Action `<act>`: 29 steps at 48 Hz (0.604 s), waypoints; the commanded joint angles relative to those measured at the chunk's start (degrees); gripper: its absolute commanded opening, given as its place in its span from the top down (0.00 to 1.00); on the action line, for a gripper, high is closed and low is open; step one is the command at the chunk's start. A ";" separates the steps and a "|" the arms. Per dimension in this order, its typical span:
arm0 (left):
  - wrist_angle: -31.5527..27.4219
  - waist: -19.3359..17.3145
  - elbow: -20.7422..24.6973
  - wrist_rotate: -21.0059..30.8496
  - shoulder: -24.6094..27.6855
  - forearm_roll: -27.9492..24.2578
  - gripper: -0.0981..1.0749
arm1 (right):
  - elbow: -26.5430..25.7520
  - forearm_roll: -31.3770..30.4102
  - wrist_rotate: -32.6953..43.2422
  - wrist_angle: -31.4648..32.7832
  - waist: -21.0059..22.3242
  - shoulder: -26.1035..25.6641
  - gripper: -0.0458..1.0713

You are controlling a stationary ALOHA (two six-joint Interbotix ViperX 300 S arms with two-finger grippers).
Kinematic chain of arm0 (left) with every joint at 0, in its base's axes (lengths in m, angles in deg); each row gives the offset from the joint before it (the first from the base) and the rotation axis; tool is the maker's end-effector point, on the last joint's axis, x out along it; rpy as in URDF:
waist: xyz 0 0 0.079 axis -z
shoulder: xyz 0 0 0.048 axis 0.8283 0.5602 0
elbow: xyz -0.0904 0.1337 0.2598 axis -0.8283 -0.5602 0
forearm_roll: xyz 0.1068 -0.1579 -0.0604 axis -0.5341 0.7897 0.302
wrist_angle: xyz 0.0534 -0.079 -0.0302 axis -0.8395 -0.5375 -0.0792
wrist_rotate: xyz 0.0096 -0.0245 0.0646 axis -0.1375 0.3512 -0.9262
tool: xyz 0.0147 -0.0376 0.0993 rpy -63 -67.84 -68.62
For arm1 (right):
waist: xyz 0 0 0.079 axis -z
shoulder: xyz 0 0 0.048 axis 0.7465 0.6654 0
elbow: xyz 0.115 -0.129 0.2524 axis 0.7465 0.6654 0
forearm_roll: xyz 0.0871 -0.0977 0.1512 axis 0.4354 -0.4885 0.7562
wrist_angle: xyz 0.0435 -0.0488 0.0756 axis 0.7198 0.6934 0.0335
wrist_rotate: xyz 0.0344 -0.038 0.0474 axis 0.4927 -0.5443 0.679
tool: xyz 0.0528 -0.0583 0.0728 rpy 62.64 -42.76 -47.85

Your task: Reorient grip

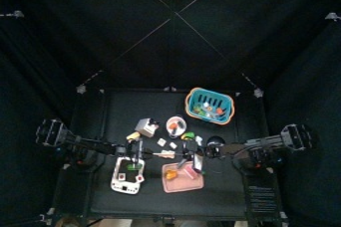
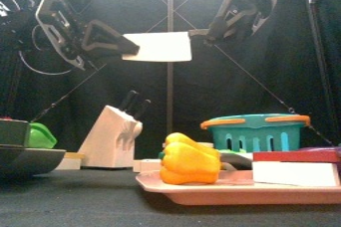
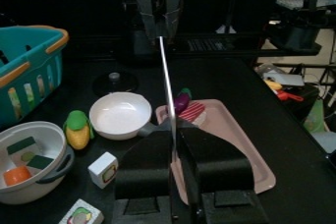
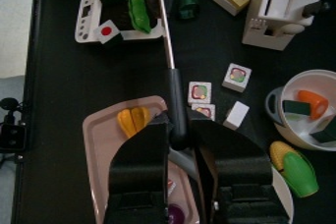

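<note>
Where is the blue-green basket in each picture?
Top view: teal basket at the table's back right.
Front view: right of middle, behind the pink tray.
Left wrist view: cut off at the edge, beyond the white bowl.
Right wrist view: not in it.
Shared landmark: the pink tray, in all four.

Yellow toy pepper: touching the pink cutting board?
Touching. Front view shows the yellow toy pepper resting directly on the pink cutting board.
</note>
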 commanded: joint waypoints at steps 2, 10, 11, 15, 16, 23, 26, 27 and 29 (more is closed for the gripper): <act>0.26 0.18 1.32 -0.09 -0.09 -0.18 0.58 | -0.53 -0.18 0.00 -0.53 0.44 -0.62 0.62; 0.26 0.18 1.32 0.00 -0.09 -0.62 0.58 | -0.53 -0.18 -0.09 -0.53 0.53 -0.62 0.63; 0.35 0.18 1.32 0.00 -0.09 -0.79 0.58 | -0.53 -0.18 -0.09 -0.53 0.44 -0.62 0.63; 0.35 0.26 1.32 0.00 -0.09 -1.05 0.58 | -0.44 -0.26 -0.09 -0.53 0.44 -0.62 0.63; 0.35 0.18 1.23 0.00 -0.09 -1.05 0.58 | -0.44 -0.26 -0.09 -0.53 0.44 -0.62 0.63; 0.26 0.18 1.14 0.00 -0.09 -1.05 0.58 | -0.18 -0.26 -0.09 -0.53 0.53 -0.53 0.63; 0.26 0.18 1.05 0.00 0.00 -1.05 0.58 | 0.09 -0.35 -0.09 -0.70 0.53 -0.26 0.63; 0.26 0.26 1.05 0.00 0.18 -1.05 0.58 | 0.18 -0.35 -0.09 -0.88 0.53 -0.18 0.63; 0.26 0.26 1.05 0.00 0.53 -1.05 0.58 | 0.26 -0.35 -0.09 -1.23 0.53 0.09 0.63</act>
